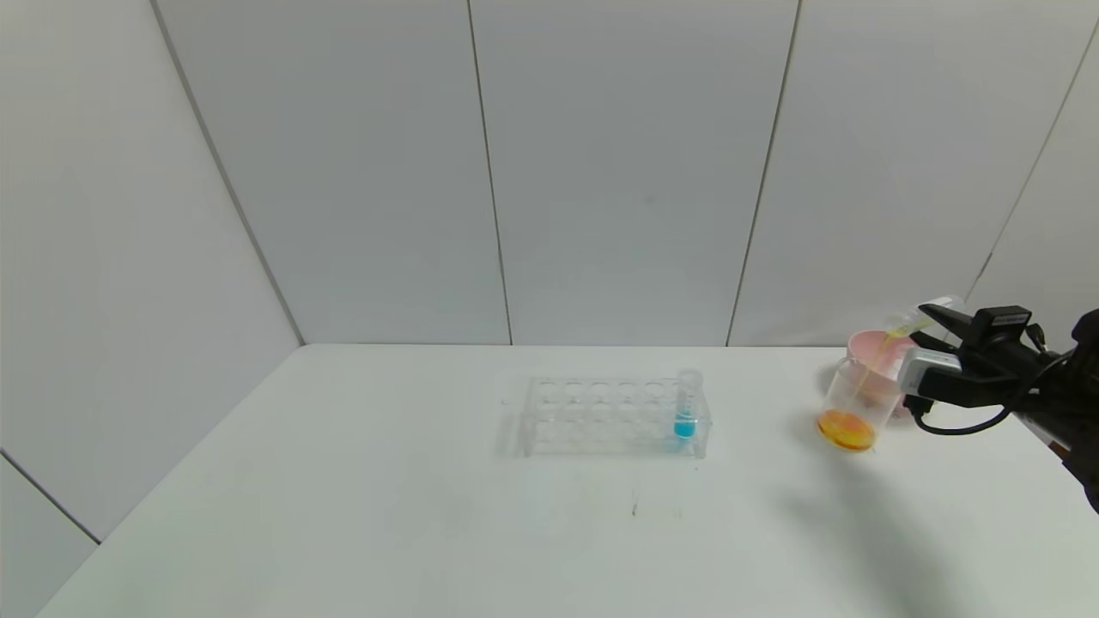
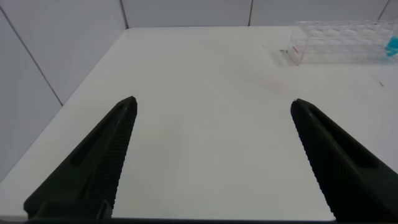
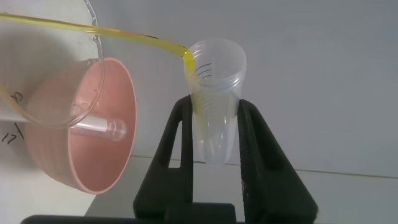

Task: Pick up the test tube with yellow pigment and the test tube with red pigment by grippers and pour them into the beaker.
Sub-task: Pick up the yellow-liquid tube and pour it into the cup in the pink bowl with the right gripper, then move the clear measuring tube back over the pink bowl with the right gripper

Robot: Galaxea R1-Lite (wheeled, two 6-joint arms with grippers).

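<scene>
White table [image 1: 429,515], grey panel wall [image 1: 601,172] | right gripper [image 3: 217,134] clenching yellow tube [image 3: 214,93]

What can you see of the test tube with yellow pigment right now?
The test tube with yellow pigment is a slim clear tube with a flared rim, clamped in the right gripper between both jaws. It is tipped over, and a thin yellow stream runs from its mouth into the beaker, which already holds orange liquid. Little pigment is left inside the tube.

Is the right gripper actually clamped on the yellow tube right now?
Touching. The right wrist view shows the right gripper shut with both fingers against the test tube with yellow pigment, tilted and pouring toward the beaker.
</scene>
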